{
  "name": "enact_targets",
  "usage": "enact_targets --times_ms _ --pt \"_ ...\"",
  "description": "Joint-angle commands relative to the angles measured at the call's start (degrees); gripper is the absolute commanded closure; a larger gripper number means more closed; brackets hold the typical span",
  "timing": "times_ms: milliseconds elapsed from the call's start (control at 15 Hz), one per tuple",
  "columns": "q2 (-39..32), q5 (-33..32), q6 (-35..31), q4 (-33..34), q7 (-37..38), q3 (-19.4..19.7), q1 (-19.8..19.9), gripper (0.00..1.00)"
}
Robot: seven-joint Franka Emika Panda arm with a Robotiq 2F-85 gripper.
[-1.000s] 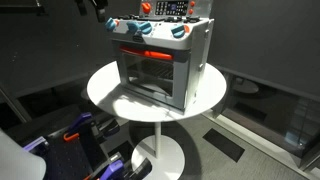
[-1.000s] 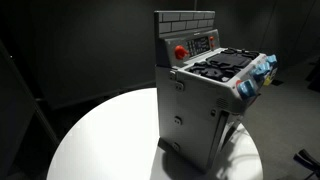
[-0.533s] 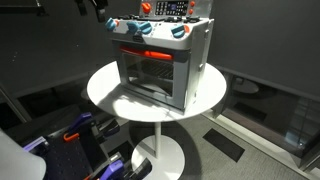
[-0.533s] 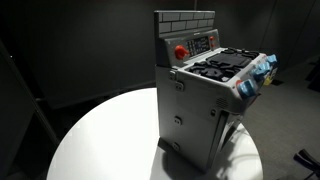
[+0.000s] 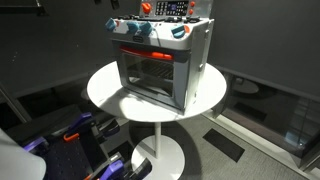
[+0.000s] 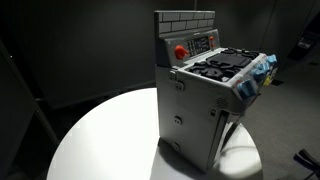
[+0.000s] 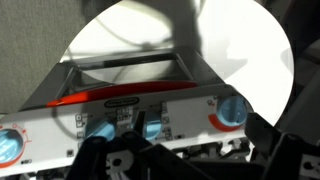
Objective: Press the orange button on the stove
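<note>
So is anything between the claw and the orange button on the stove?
Nothing visible does. The round orange button sits exposed on the grey toy stove's back panel, and the claw hangs above the stove's front edge with the blue knobs.

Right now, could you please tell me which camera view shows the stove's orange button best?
An exterior view shows it best: the orange button faces the camera, unobstructed on the stove's back panel. In an exterior view it is a tiny spot at the top edge. The wrist view shows only the oven door and knobs.
</note>
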State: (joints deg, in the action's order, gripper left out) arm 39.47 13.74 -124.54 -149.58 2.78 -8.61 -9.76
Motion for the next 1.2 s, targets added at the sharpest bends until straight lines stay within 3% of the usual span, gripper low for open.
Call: enact_targets --times_ms 0,600,1133 --pt "-4.2 -3.5 -2.2 5.6 2.1 0.0 3.0 0.0" --pt "-17.8 -12.7 -13.2 15.7 9.1 0.0 10.8 0.0" --pt "-29.3 -26.2 -15.8 24.2 22.8 -0.6 14.7 0.0"
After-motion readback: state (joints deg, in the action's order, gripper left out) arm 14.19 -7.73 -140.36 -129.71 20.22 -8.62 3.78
